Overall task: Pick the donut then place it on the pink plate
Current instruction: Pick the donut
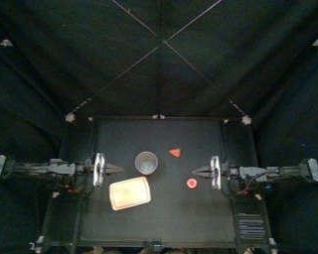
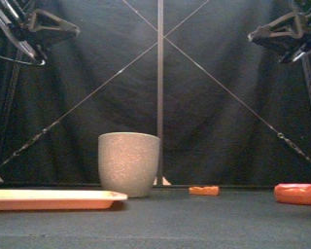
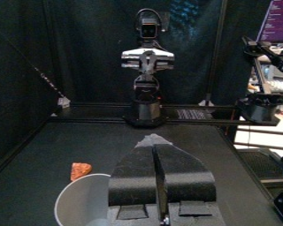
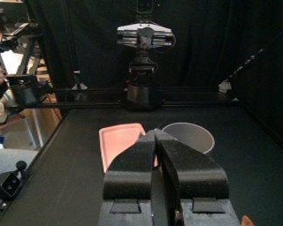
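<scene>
The red donut (image 1: 193, 183) lies flat on the table right of centre, close below my right gripper (image 1: 215, 171); the front view shows the donut (image 2: 298, 194) at the far right. Left of centre lies the pink plate (image 1: 128, 194), a flat tray (image 2: 54, 199) with nothing on it. My right gripper (image 4: 157, 137) is shut and holds nothing, hovering above the table; its wrist view does not show the donut. At the left side my left gripper (image 1: 102, 169) rests, and its wrist view shows this gripper (image 3: 156, 141) shut with nothing in it.
A tall grey speckled cup (image 1: 147, 162) stands upright mid-table behind the plate, large in the front view (image 2: 129, 163). A small orange toy (image 1: 177, 152) lies behind the donut, to the right of the cup (image 2: 204, 191). Both arms hang high at the table's sides.
</scene>
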Controlling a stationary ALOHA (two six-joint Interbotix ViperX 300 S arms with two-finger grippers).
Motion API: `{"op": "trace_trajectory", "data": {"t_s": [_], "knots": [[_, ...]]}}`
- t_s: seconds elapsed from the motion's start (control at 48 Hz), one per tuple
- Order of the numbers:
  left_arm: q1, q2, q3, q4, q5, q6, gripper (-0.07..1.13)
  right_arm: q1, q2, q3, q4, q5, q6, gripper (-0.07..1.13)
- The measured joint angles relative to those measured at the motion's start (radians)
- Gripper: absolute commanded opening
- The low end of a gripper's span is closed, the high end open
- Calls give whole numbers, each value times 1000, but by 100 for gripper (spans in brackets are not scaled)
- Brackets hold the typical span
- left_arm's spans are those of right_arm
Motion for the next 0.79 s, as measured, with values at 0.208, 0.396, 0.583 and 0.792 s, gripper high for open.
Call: {"op": "trace_trajectory", "data": {"t_s": [0.208, 0.396, 0.583, 0.792], "knots": [[2, 6, 2, -6, -20, -2, -1, -84, 72, 29, -2, 35, 11, 5], [2, 6, 18, -8, -21, -2, -1, -149, 199, 52, 5, 71, 9, 22], [3, 8, 23, -8, -21, 3, -1, -152, 313, 49, 60, 75, 20, 76], [21, 8, 25, -8, -21, 3, -1, -153, 362, 44, 123, 74, 20, 110]]}}
